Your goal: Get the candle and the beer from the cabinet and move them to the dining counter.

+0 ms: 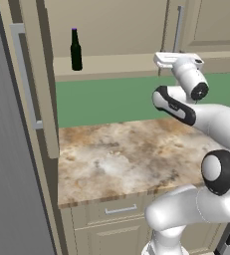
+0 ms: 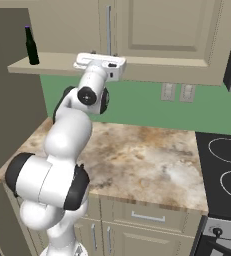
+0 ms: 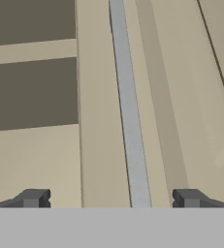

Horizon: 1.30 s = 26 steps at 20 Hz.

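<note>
Silver is what your fingers (image 3: 111, 198) are lined up on: the long bar handle (image 3: 128, 106) of the cabinet's (image 2: 157, 30) closed door runs between the two tips in the hand view. The fingers stand spread as wide as they go and hold nothing. The handle's long axis is upright on the door, and the gap between the tips lies across it, so you are square to the bar, not twisted against it.

Take the handle as your landmark. The beer (image 1: 75, 49) stands upright on the open cabinet shelf (image 1: 106, 67) well to the left of it, apart from the hand and untouched. The candle I cannot make out in these pictures; it may sit behind the door the handle belongs to, though that is only a guess. The counter (image 1: 131, 154) with the stone top lies below the handle, under the arm.

From the base views the hand (image 2: 99, 65) is level with the handle's lower end and close in front of it. Whether the tips already touch the bar, I cannot tell.
</note>
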### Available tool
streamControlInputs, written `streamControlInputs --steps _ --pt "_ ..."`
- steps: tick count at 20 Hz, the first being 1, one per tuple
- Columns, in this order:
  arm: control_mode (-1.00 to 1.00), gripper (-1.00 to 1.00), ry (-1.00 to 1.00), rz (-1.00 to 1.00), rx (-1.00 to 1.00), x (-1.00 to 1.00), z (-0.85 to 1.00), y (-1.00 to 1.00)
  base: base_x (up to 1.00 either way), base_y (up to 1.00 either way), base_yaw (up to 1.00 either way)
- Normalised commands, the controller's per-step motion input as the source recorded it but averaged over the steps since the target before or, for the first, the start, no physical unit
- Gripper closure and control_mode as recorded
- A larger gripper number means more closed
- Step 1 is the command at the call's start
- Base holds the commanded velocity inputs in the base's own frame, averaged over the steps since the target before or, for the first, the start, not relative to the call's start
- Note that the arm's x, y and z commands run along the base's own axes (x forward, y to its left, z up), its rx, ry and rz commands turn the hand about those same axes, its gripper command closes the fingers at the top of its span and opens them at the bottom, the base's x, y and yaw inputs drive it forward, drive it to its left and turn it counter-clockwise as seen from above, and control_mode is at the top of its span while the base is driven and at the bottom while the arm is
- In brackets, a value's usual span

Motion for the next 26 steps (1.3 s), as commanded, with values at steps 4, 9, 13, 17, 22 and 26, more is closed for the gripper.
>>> streamControlInputs --steps 4,9,13,17,22,26 --pt "-1.00 -1.00 0.00 0.00 0.00 0.22 0.00 -0.13 0.00 0.00 0.00" --pt "-1.00 -1.00 0.00 0.00 0.00 0.25 0.00 -0.09 0.00 0.00 0.00" --pt "-1.00 -1.00 0.01 0.00 0.00 0.26 0.00 -0.05 0.00 0.00 0.00" --pt "-1.00 -1.00 0.02 0.00 0.00 0.31 0.00 -0.03 0.00 0.00 0.00" --pt "-1.00 -1.00 0.05 0.00 0.00 0.38 0.00 0.00 0.00 0.00 0.00" --pt "-1.00 -1.00 0.08 0.00 0.00 0.43 0.00 0.00 0.00 0.00 0.00"
